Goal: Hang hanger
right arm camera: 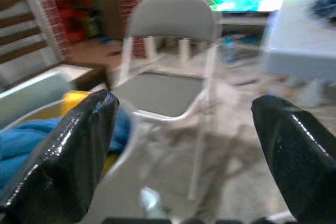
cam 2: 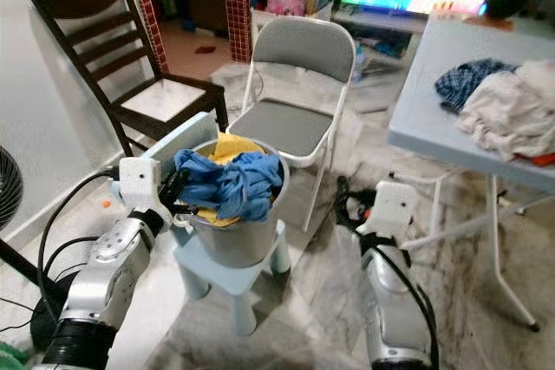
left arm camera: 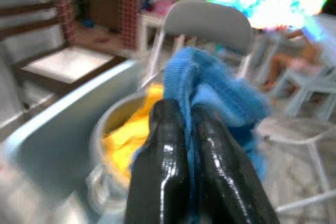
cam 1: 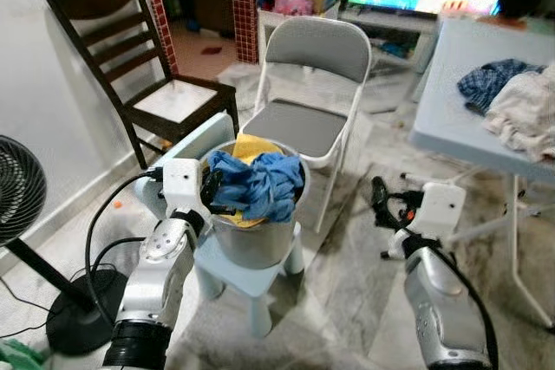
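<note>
In the left eye view, our left hand (cam 1: 211,192) is at the 9 o'clock rim of the metal bucket (cam 1: 256,236), which stands on a small pale blue stool (cam 1: 251,279). The bucket brims with a blue cloth (cam 1: 260,184) over a yellow cloth (cam 1: 250,146). We see no hanger; if one is there, it lies buried under the laundry. Our right hand (cam 1: 380,197) hovers well apart, at 3 o'clock of the bucket, near the folding table (cam 1: 460,119) carrying more clothes (cam 1: 520,101).

In the right eye view, the grey folding chair (cam 2: 299,84) stands at 12 o'clock behind the bucket, the dark wooden chair (cam 2: 121,67) at 10 o'clock.

In the left wrist view, our left fingers (left arm camera: 163,171) are clenched on a fold of the blue cloth. We judge it soft, light and limp: it will drape and may drag neighbours out, so a pinch on a thick fold holds best.

In the right wrist view, our right fingers (right arm camera: 68,150) are spread wide, holding nothing.
</note>
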You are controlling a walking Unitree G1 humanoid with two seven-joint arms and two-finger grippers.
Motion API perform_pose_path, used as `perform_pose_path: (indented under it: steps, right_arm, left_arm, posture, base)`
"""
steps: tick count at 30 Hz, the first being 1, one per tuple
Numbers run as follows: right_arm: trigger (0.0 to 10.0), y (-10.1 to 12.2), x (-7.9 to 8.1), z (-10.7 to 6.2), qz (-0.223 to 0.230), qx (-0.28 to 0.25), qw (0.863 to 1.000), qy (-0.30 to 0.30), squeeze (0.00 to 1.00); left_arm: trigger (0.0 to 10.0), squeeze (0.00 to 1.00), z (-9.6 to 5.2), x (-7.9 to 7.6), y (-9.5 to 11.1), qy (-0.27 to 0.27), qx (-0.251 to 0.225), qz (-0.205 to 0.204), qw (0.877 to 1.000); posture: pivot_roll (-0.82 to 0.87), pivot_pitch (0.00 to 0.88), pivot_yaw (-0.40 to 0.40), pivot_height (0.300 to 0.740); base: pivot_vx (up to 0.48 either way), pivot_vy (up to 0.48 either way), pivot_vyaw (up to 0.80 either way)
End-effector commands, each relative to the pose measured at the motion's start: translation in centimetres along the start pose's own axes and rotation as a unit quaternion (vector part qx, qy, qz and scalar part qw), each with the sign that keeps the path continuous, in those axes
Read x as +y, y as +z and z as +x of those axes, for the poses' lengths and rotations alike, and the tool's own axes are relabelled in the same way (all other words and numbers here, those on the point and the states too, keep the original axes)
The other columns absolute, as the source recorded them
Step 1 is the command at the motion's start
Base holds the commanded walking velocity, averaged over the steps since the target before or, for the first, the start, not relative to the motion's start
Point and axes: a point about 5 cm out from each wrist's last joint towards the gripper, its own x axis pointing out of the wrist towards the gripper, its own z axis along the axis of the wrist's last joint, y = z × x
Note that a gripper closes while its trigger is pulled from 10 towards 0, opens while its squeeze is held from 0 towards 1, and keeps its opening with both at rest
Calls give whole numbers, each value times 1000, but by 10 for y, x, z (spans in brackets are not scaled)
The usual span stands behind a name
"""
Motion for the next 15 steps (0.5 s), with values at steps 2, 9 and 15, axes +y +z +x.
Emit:
perform_pose_path:
  steps: [2,9,15]
  right_arm:
    - [10000,-3,-1,-3,2,8,1000,-1,0]
    - [10000,-4,-2,-4,-4,13,1000,3,0]
    - [10000,-2,-1,-4,-6,14,1000,7,0]
  left_arm:
    - [10000,0,0,1,2,-8,-4,-10,1000]
    - [10000,0,0,-2,2,-15,-6,-34,999]
    - [10000,0,0,-4,2,-24,-5,-40,999]
  posture:
    - [118,78,24,740]
    - [110,88,17,740]
    - [111,95,14,740]
  base:
    - [0,0,0]
    - [0,0,0]
    - [0,0,-104]
